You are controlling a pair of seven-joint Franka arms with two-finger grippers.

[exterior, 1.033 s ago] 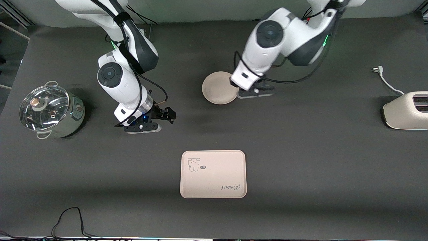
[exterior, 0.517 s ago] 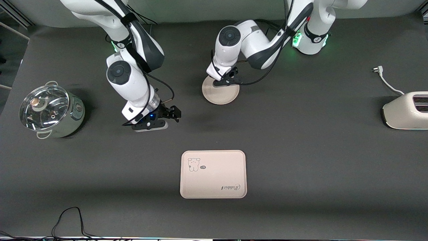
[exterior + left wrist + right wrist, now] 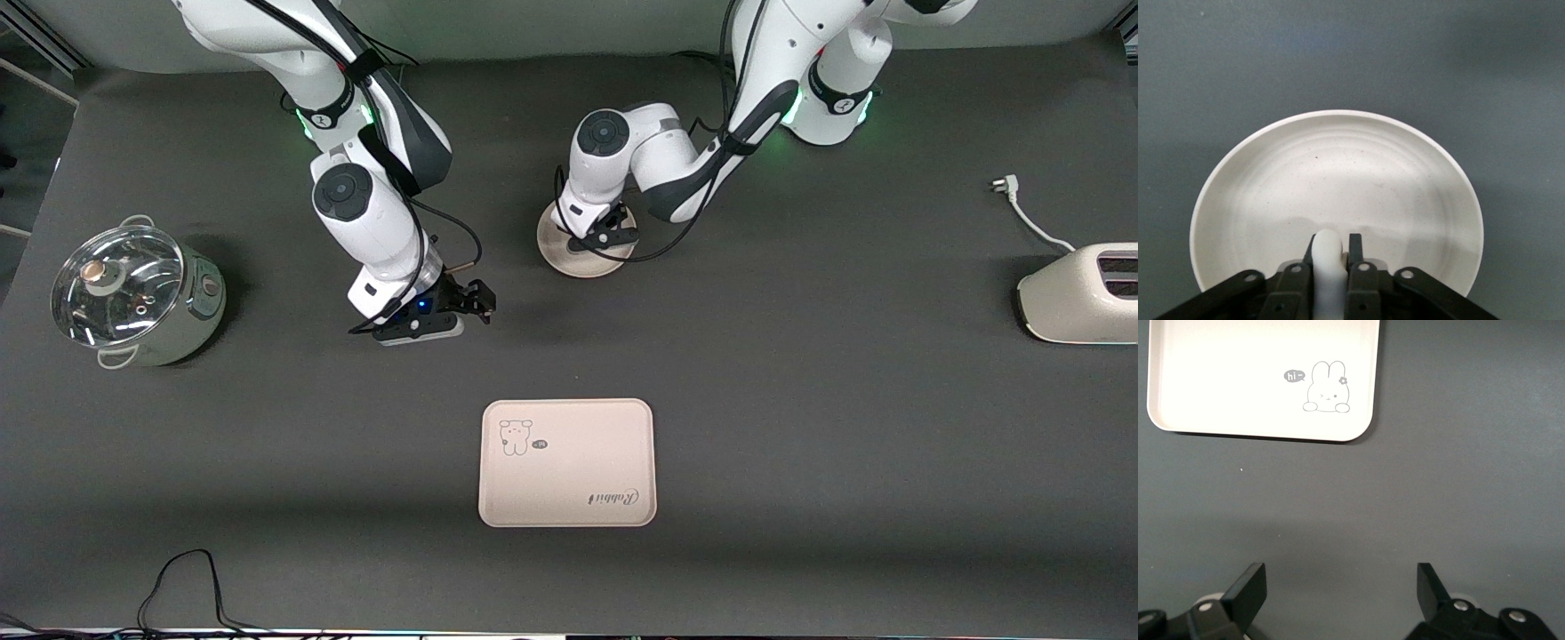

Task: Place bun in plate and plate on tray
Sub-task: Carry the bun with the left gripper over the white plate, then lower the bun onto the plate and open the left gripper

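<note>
Bun (image 3: 1327, 248): small white thick disc, stood on edge between the fingers of the left hand (image 3: 1331, 257), which pinches it low over the plate (image 3: 1338, 200). Judged light and slightly yielding; a gentle grip across its flat faces suits it, and it should drop cleanly once the fingers part.

Plate: round, shallow, cream-beige, raised rim, nothing resting on it yet. Sits on the tabletop (image 3: 800, 400) farther from the front camera than the tray (image 3: 567, 462). Judged stiff, smooth, possibly breakable; best taken by the rim, since the shallow wall offers little else to hold.

Tray: cream-beige rectangle with rounded corners, small cartoon animal and script lettering. Well apart from the plate, with nothing on it.

Right hand (image 3: 1341, 590): fingers spread wide, holding nothing, over bare tabletop between plate and tray, toward the right arm's end; this arm waits.

Also present: glass-lidded pot (image 3: 133, 293), toaster (image 3: 1080, 293) with cord.
</note>
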